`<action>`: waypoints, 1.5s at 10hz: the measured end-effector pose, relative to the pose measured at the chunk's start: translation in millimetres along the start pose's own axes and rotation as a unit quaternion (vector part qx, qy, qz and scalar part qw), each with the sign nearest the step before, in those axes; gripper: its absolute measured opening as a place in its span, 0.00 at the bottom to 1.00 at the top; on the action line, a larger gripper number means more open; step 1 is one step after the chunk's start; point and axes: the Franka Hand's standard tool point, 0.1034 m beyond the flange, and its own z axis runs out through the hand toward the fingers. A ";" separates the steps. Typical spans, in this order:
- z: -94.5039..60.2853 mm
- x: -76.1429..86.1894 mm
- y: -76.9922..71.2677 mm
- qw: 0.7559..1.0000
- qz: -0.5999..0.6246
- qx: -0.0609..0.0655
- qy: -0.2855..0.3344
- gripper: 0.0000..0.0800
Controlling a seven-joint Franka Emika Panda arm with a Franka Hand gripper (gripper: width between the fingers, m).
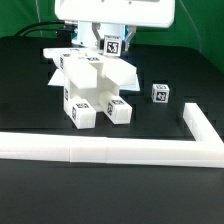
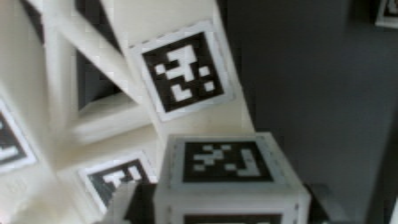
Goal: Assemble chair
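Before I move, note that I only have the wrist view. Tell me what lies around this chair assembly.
Observer: One loose tagged cube stands on the table, apart from the chair assembly, on the exterior view's right.
Operator: Give me the boundary.
Observer: A white border rail runs along the near side and turns back at the exterior view's right end.
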 end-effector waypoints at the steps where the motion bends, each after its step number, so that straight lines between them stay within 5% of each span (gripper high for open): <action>1: 0.0 0.0 -0.1 1.000 0.023 0.001 0.000 0.33; 8: 0.8 0.5 -2.2 0.959 0.283 0.027 -0.004 0.33; 11: 1.0 0.6 -3.0 0.918 0.394 0.030 -0.008 0.33; 13: 1.1 0.5 -3.0 0.922 0.387 0.030 -0.008 0.33; 15: 1.1 0.5 -3.2 0.927 0.373 0.030 -0.007 0.72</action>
